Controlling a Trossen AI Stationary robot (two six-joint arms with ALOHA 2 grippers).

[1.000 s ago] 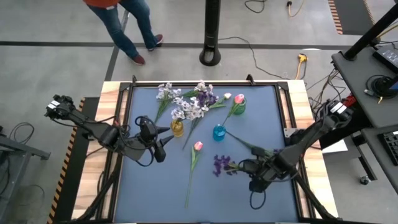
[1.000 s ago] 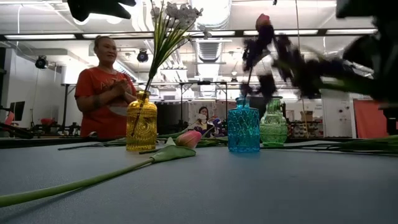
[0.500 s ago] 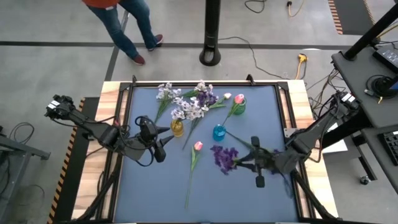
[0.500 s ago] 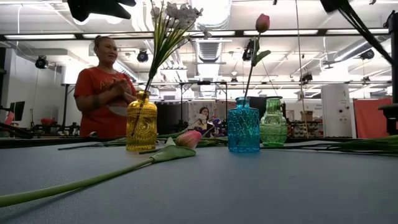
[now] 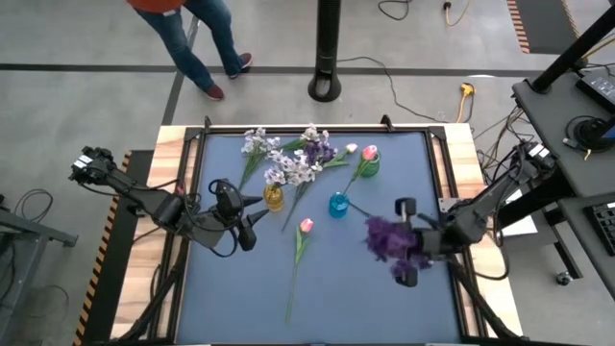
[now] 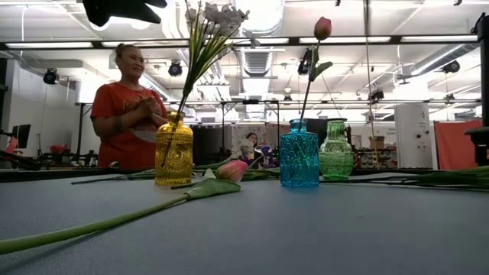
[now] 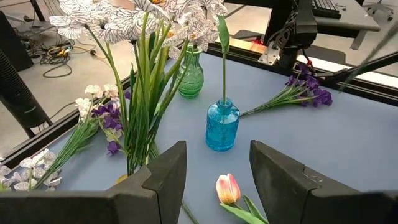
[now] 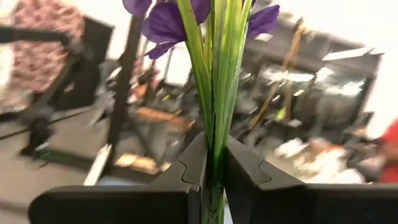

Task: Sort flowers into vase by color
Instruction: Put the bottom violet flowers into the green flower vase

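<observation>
My right gripper (image 5: 405,241) is raised over the table's right part, shut on a dark purple blossom spray (image 5: 388,237) whose blossoms face the overhead camera. My left gripper (image 7: 214,180) is open and waits left of the yellow vase (image 5: 274,199), which holds white sprays (image 7: 143,18). A pink tulip's stem (image 7: 224,68) stands in the blue vase (image 5: 337,204), and the green vase (image 5: 369,169) is beside it. Another tulip (image 5: 306,226) lies flat on the mat. A second purple spray (image 7: 306,93) lies under the right arm. My right gripper pinches the purple spray's bundled green stems (image 8: 214,134) between its two fingers, some way below the blossoms (image 8: 165,22). The fingers (image 8: 189,168) close on the bundle from both sides. The spray is lifted clear of the table, blossoms up.
Loose white and purple sprays (image 5: 288,152) and a tulip (image 5: 351,150) lie along the far edge. A person (image 6: 126,114) stands beyond the far edge. The mat's near part (image 5: 356,308) is bare except for the lying tulip's long stem (image 5: 291,288).
My right gripper has risen and moved toward the table's far edge, staying shut on the purple spray. The spray, which pointed level toward the left just above the mat, has swung up so that its blossoms point upward. It has left the low view.
</observation>
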